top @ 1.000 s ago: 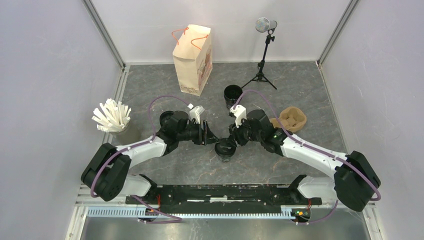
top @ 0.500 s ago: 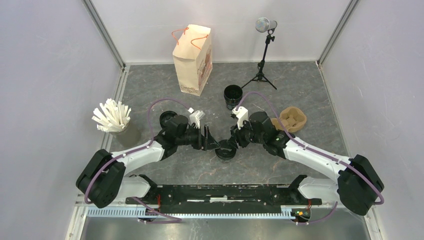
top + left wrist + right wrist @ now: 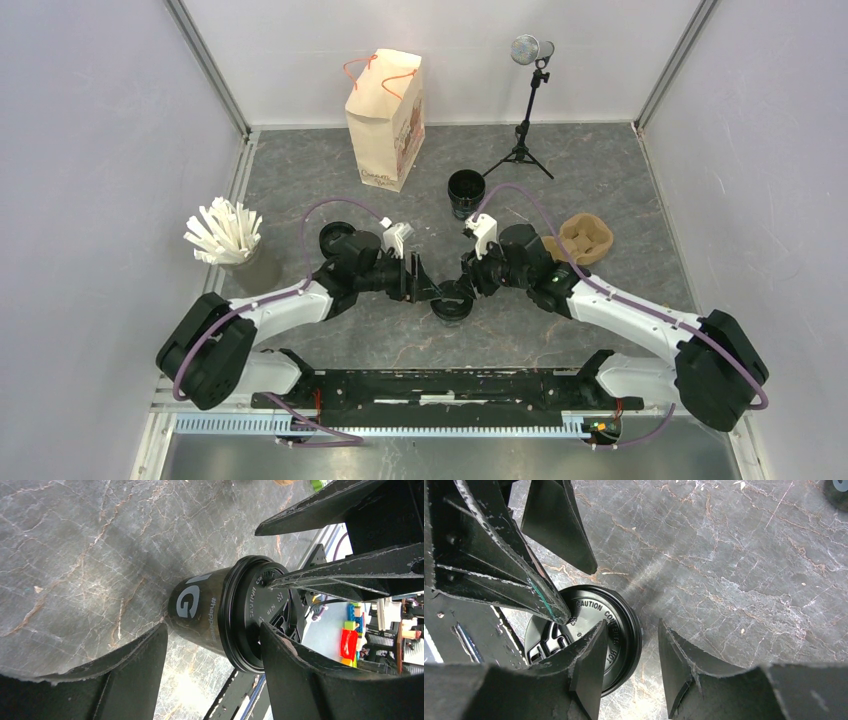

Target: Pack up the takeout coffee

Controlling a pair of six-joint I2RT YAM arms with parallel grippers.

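On the table, left fingers straddle cup.

My fingers are scuffed black. The cup is black with pale grey lettering, its lid plain black. The table is grey marble, veined white and rust. The bag is beige, orange-handled.

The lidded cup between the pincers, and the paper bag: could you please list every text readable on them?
"CAUTION CONTE..." and "HOT": embossed on the lid, partly covered.
Large "G" and "#happ...", rest unclear: white print on the cup side.
Paper bag print: too small to read.
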